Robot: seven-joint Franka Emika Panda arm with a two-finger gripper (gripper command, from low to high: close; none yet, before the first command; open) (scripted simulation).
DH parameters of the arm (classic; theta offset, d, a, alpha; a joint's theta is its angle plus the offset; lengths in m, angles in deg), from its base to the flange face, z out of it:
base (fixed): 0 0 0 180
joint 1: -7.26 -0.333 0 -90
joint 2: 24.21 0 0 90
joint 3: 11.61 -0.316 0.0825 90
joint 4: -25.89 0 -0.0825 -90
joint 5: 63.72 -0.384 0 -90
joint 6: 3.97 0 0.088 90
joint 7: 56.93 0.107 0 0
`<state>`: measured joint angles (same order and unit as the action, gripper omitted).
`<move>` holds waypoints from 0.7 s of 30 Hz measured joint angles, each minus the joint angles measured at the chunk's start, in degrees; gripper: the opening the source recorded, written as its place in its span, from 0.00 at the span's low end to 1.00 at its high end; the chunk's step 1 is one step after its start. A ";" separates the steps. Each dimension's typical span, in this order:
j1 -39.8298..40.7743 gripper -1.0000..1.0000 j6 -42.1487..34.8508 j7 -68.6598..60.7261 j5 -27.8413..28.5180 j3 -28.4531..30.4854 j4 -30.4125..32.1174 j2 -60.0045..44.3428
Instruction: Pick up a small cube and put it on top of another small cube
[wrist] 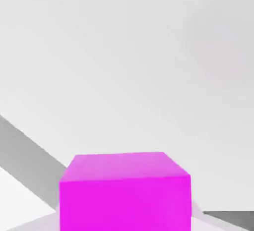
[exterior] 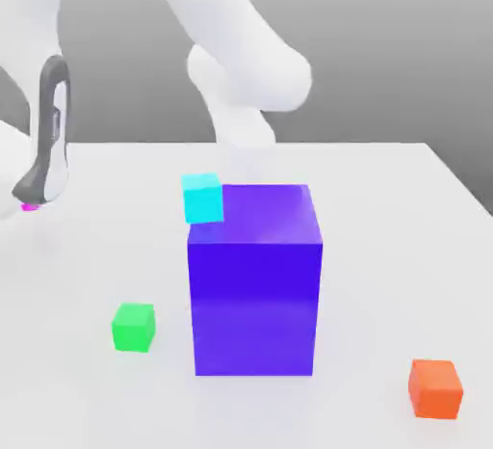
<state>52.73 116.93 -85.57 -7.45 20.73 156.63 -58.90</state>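
The small cube point(wrist: 124, 191), bright magenta and glossy, sits right in front of the hand camera. In the exterior view just a sliver of this magenta cube point(exterior: 30, 207) peeks out under my gripper point(exterior: 29, 200) at the far left of the white table. The gripper is shut on it. The other small cube point(exterior: 133, 328), bright green, rests on the table nearer the front, to the right of the gripper and left of the big block, with nothing on top of it.
A big blue-violet block point(exterior: 254, 278) stands mid-table. A cyan small cube point(exterior: 202, 197) sits at its back left corner. An orange small cube point(exterior: 435, 388) lies at the front right. The white arm rises behind the block.
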 joint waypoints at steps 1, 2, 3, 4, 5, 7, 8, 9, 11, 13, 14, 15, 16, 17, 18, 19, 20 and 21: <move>0.28 0.00 -0.19 -2.05 1.65 0.61 0.05 -0.21; 0.54 0.00 -0.36 -4.07 3.28 1.19 0.09 -0.43; 0.68 0.00 -0.42 -6.13 4.79 1.51 0.17 -0.62; 0.65 0.00 -0.38 -8.18 6.10 1.53 0.30 -0.76; 0.40 0.00 -0.21 -10.18 7.18 1.50 0.45 -0.88; -0.04 0.00 0.13 -14.01 9.37 1.02 0.75 -0.85; -0.30 0.00 0.31 -15.85 10.42 0.77 0.89 -0.74; -0.58 0.00 0.49 -17.66 11.47 0.54 1.02 -0.56; -1.18 0.00 0.81 -21.14 13.55 0.17 1.25 -0.01; -1.82 0.00 1.06 -24.47 15.63 -0.06 1.43 0.80; -2.40 0.00 1.50 -25.30 15.64 -0.85 1.63 1.47; -3.19 0.00 2.22 -25.49 14.76 -2.21 1.95 2.33; -4.07 0.00 3.06 -25.43 13.44 -3.83 2.31 3.30; -4.97 0.00 3.99 -25.23 11.86 -5.57 2.71 4.34; -5.85 0.00 4.96 -24.98 10.14 -7.39 3.16 5.44; -6.48 0.00 6.45 -24.31 8.31 -9.13 4.11 6.58; -7.01 0.00 8.16 -23.51 6.39 -10.80 5.29 7.77; -7.46 0.00 9.98 -22.69 4.35 -12.47 6.61 9.07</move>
<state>45.27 126.91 -108.26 -3.10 8.26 163.24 -49.83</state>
